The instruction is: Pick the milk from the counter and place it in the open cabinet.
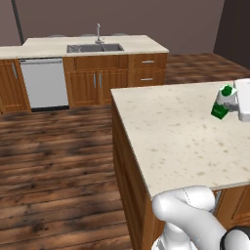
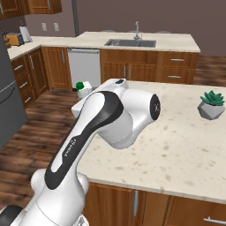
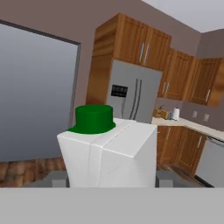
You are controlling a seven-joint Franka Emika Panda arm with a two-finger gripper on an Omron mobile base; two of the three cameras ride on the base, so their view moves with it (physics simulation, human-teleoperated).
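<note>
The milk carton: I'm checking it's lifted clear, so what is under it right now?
In the left base view the milk is tilted above the counter, with bare stone below it. The gripper holds its side; the carton's underside itself is hidden.

We count one milk (image 3: pixel 109 148), one plant (image 2: pixel 211 105), two counters (image 1: pixel 185 136), one sink (image 1: pixel 95 48), perhaps one fridge (image 3: pixel 133 96).

Matt white carton milk (image 3: pixel 109 153) with green plastic cap, speckled polished stone counter (image 1: pixel 171 136), brown wooden base
</note>
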